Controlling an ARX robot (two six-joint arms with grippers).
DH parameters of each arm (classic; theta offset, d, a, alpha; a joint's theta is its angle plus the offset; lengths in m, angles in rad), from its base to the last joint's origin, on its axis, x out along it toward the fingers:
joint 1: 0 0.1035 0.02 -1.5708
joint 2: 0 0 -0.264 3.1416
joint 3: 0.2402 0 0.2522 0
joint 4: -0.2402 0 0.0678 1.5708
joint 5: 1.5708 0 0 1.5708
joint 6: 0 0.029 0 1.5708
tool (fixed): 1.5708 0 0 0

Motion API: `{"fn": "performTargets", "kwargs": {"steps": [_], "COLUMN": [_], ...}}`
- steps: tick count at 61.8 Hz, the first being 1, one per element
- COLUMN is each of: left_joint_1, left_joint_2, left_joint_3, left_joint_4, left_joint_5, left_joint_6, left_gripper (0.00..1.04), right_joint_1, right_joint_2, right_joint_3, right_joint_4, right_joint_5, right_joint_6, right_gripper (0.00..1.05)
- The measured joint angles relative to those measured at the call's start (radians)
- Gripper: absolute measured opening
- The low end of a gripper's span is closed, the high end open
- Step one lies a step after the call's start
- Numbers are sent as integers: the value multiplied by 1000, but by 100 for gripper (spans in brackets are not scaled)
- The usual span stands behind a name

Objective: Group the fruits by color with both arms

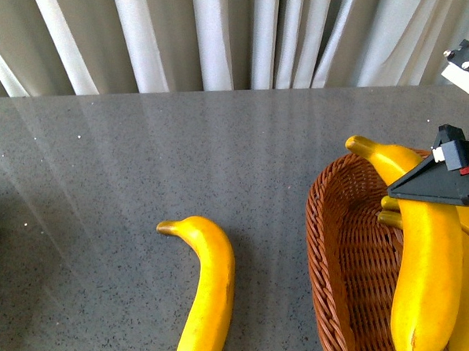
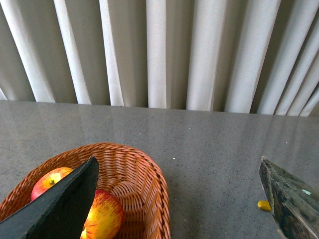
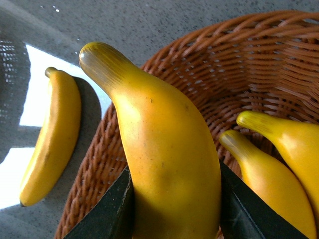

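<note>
My right gripper is shut on a yellow banana and holds it over the brown wicker basket at the right; in the right wrist view the banana sits between both jaws. Two more bananas lie in that basket. Another banana lies on the grey table, left of the basket, and shows in the right wrist view. My left gripper is open and empty above the rim of a second wicker basket holding two red apples.
White curtains hang behind the grey table. A small yellow banana tip shows on the table by the left gripper's finger. The left basket's edge barely shows at the front view's left border.
</note>
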Motion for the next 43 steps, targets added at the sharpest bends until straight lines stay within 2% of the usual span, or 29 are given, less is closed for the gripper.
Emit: {"fn": "performTargets", "kwargs": {"steps": [9,15,18,27,43], "left_joint_1": [0,0,0,0,0], "left_joint_2": [0,0,0,0,0], "left_joint_3": [0,0,0,0,0], "left_joint_4": [0,0,0,0,0], "left_joint_5": [0,0,0,0,0], "left_joint_6": [0,0,0,0,0], "left_gripper": [96,96,96,96,96], "right_joint_1": [-10,-11,-5,60,268], "right_joint_2": [0,0,-2,-3,155], "right_joint_3": [7,50,70,139,352], "right_joint_4": [-32,-100,-120,-158,-217], "right_joint_5": [17,4,1,-14,33], "right_joint_6": [-37,-64,-65,-56,13], "right_gripper": [64,88,96,96,96]}}
